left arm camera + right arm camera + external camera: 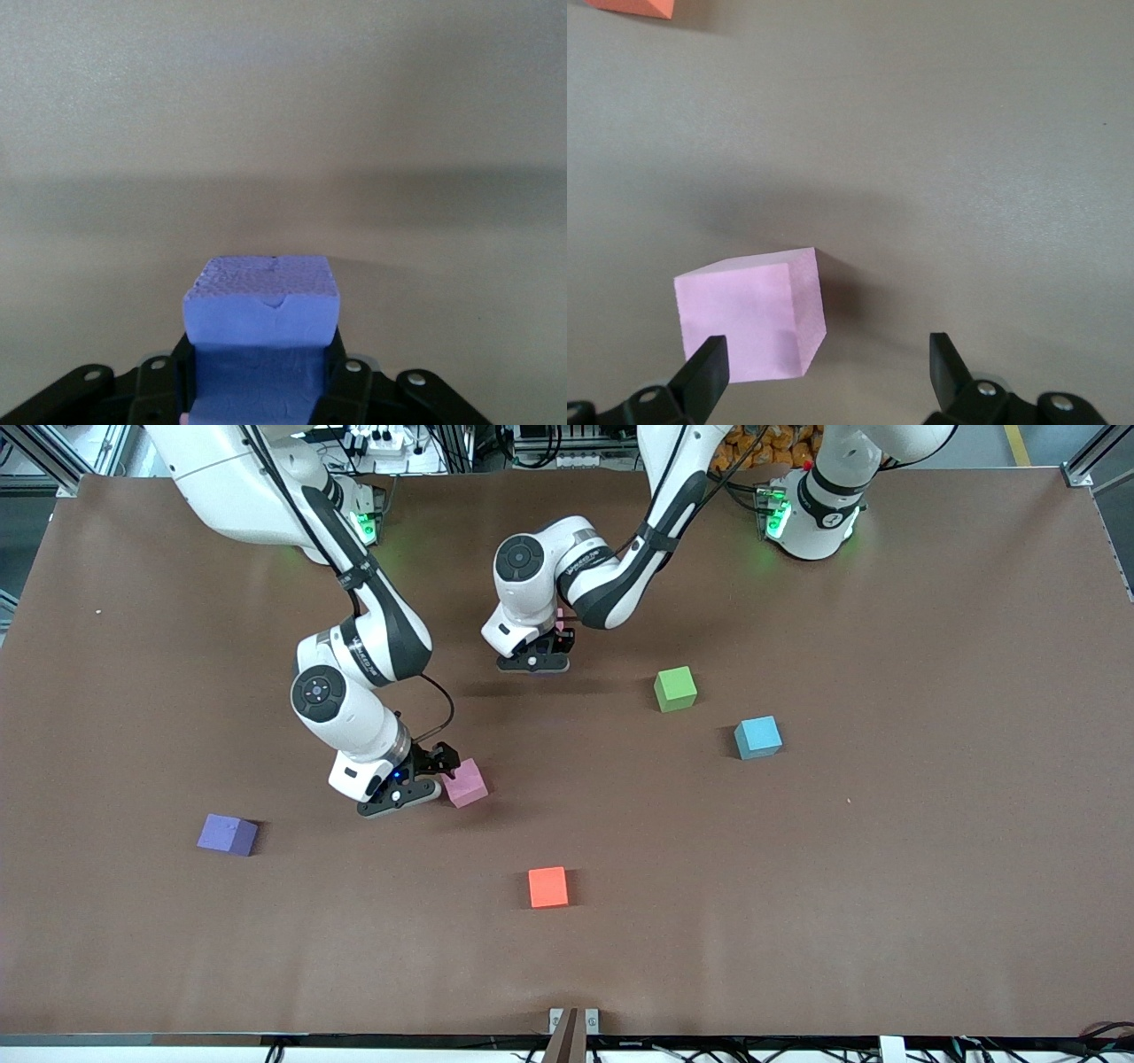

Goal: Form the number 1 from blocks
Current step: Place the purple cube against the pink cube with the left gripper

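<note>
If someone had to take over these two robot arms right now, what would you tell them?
Left gripper: shut on a purple-blue block, low over the table.
Right gripper: jaws open beside the pink block, not gripping it.
Loose on the table: purple block, red block, green block, blue block, all apart.
Done: no number 1 formed yet.
Left: place every block in line.

Five foam cubes were scattered: purple block (pixel 228 834), red block (pixel 548 887), pink block (pixel 466 783), green block (pixel 675 689), blue block; a bluish-looking one (pixel 261 305) was held aloft.
</note>
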`<action>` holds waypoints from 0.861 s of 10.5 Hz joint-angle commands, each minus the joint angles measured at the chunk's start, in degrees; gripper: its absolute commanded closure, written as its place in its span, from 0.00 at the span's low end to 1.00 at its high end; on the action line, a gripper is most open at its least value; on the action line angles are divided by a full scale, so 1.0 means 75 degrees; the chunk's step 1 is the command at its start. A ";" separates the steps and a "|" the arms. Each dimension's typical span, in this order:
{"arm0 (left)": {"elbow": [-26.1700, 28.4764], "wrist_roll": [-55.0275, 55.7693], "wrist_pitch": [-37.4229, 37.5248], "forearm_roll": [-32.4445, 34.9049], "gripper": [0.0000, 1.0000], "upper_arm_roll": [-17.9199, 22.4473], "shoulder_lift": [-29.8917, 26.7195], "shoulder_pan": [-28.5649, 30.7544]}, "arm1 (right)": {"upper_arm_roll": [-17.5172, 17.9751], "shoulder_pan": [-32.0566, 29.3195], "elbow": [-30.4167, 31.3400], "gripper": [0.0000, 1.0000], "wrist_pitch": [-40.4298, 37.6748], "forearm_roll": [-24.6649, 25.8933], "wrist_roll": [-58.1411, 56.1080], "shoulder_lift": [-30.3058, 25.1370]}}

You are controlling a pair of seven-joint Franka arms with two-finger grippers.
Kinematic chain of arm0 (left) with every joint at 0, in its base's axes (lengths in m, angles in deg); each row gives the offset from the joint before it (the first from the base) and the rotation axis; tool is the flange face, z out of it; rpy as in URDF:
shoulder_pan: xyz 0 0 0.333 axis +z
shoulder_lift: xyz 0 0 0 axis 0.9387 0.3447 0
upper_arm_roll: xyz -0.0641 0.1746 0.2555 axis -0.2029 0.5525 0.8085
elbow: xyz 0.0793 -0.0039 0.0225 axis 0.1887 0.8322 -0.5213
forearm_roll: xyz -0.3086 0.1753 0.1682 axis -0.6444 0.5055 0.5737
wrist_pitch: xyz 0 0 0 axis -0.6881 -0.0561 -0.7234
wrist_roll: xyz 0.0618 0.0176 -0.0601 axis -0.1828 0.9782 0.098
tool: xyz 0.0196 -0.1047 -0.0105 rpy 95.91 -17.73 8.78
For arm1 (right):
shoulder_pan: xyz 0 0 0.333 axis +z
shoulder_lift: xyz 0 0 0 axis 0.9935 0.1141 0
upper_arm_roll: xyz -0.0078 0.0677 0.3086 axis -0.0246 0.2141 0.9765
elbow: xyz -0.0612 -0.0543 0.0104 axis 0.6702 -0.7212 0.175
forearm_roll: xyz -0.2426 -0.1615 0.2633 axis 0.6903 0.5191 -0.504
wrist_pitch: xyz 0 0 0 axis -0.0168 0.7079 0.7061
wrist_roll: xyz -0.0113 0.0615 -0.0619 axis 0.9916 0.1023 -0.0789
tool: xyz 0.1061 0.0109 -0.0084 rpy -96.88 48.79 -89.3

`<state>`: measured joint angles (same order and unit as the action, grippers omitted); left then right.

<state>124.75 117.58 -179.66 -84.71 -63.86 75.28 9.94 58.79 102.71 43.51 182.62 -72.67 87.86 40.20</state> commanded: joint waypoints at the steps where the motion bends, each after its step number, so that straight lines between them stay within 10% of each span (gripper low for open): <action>1: -0.0099 0.0074 0.0088 -0.0088 0.01 0.0025 0.0148 -0.0169 | 0.0046 -0.0038 -0.0003 0.00 0.0102 -0.0177 -0.0153 0.0038; 9: 0.0145 0.0308 0.0943 0.0181 0.00 0.1511 -0.0682 0.0040 | 0.0046 0.0477 -0.0143 0.00 0.0289 -0.0165 -0.0188 0.0260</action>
<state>123.52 117.96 -173.69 -84.45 -54.86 72.54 9.49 59.04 105.26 43.49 183.97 -73.09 87.72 40.76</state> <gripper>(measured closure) 0.000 0.000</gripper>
